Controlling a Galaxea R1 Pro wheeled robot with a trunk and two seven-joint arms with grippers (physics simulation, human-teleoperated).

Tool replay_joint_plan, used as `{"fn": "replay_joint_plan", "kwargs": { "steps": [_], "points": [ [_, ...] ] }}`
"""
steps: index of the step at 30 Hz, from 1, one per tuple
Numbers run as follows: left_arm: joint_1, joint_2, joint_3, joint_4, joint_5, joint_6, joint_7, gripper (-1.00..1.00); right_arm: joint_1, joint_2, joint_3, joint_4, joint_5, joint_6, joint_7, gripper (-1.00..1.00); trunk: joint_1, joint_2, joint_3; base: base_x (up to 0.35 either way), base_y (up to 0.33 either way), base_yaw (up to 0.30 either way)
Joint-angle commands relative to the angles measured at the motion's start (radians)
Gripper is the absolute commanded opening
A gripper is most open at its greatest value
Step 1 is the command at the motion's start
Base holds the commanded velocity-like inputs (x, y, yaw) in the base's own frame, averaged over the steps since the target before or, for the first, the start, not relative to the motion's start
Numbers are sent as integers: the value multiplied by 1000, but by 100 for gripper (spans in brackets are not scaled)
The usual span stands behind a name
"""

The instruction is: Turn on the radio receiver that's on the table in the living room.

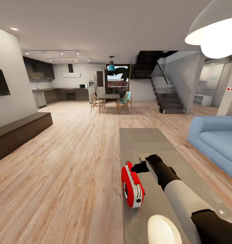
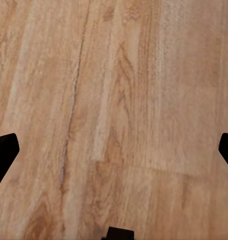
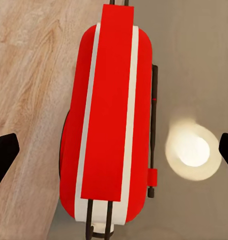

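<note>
On the table's (image 1: 143,142) near left edge stands the radio (image 1: 132,184), right gripper (image 1: 138,166) just above it, fingers spread wide. Left gripper (image 2: 114,150) hangs spread over wood floor (image 1: 72,162). Sofa (image 1: 214,142) right, kitchen beyond.

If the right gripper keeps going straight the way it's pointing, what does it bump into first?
Probably the red radio receiver. In the right wrist view it lies right between the open right gripper fingers, at the edge of the grey table. How far away it is remains hard to judge.
</note>
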Motion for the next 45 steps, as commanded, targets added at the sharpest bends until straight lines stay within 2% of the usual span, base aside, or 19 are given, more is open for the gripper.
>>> {"fn": "replay_joint_plan", "kwargs": {
  "steps": [1,17,28,45],
  "points": [
    [0,-3,0,0,-1,-1,1,100,0,1,0,0,0,0,0,100,4,-7,-3,0,0,0],
    [0,-10,0,0,-1,-2,2,100,0,1,1,3,0,0,1,100,65,-119,-53,0,0,0],
    [0,-10,0,0,-1,-1,0,100,0,3,2,3,2,0,1,100,65,-119,-53,0,0,0],
    [0,-10,-1,0,-1,-1,1,100,0,3,2,3,2,0,1,100,130,-238,-107,0,0,0]
  ]
}}
